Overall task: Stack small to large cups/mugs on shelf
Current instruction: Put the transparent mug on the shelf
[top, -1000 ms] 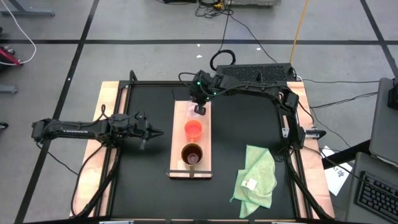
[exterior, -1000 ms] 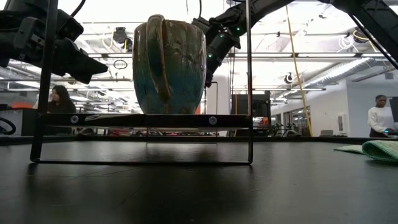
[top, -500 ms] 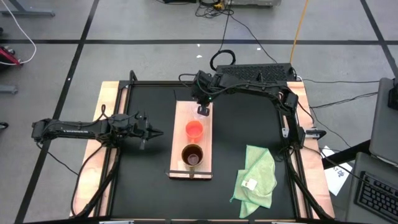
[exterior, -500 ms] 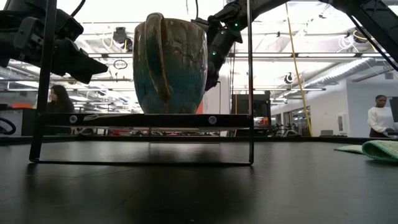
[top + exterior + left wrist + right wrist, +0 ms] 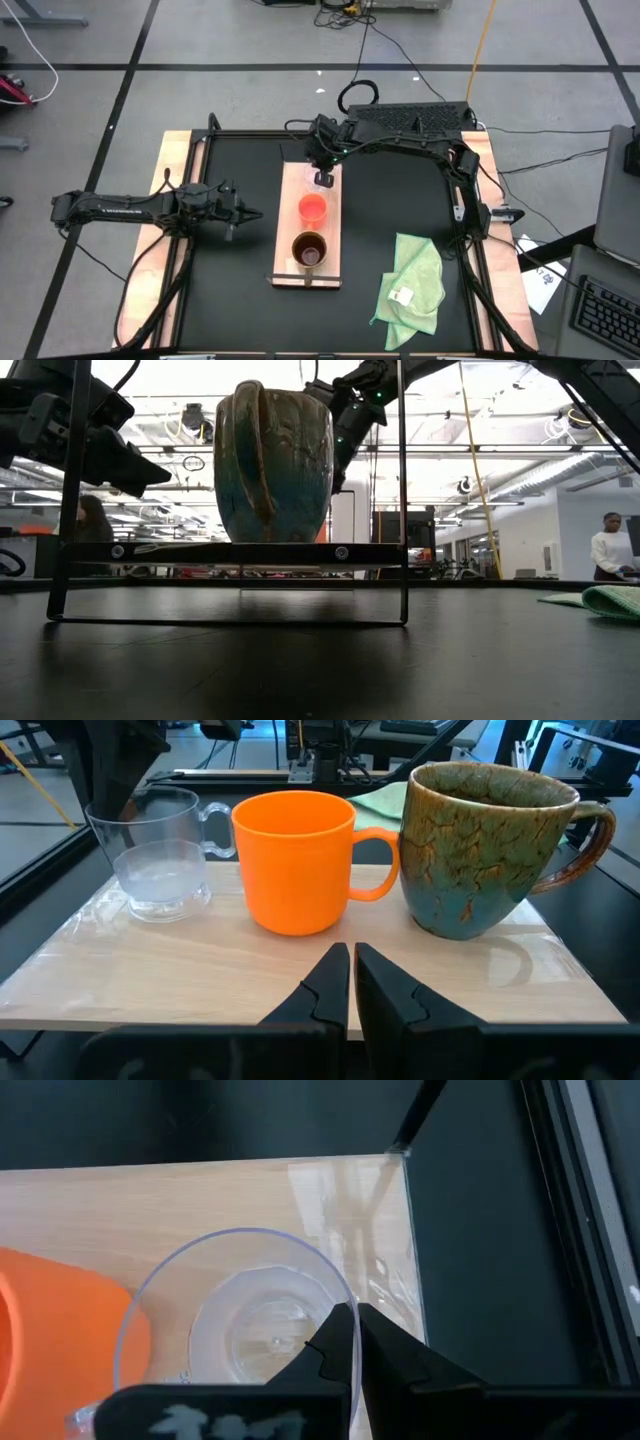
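One clear glass cup point(image 5: 240, 1330) sits directly below closed right pincer point(image 5: 347, 1342).

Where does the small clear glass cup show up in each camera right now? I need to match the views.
High view: clear glass cup at the shelf's far end, under the right gripper.
Low view: not visible, hidden behind the brown mug.
Left wrist view: left of the row.
Right wrist view: lower middle.
Shared landmark: the orange mug beside it.

The right gripper point(image 5: 348, 1318) is down at the glass cup's rim.
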You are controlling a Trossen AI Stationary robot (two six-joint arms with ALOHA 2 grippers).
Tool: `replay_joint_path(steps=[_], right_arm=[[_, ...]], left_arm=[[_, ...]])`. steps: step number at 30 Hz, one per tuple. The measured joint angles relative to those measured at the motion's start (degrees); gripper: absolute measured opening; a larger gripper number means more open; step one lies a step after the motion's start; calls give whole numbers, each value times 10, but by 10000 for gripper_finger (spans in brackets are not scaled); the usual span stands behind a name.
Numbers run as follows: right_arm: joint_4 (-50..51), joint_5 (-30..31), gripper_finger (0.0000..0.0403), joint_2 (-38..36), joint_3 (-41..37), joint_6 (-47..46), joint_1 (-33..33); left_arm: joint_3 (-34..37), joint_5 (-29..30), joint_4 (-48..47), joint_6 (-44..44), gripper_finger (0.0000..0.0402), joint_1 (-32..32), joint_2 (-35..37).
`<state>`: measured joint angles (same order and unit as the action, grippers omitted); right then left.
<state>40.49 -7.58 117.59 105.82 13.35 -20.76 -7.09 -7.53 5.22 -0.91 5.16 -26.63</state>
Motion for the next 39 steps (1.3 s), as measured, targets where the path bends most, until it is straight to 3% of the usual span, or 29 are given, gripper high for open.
replay_joint_path(steps=[7, 12, 25, 39], right_arm=[[-19, -2, 0, 11, 2, 24, 4], [-14, -47, 0, 23, 3, 28, 2], [-18, -40, 1, 28, 2, 26, 2], [-23, -44, 85, 27, 1, 14, 2]], left_arm=[[0, 0, 0, -1, 21, 0, 0], [0, 0, -4, 0, 21, 0, 0], [0, 0, -12, -5, 21, 0, 0], [0, 0, -21, -3, 21, 0, 0]])
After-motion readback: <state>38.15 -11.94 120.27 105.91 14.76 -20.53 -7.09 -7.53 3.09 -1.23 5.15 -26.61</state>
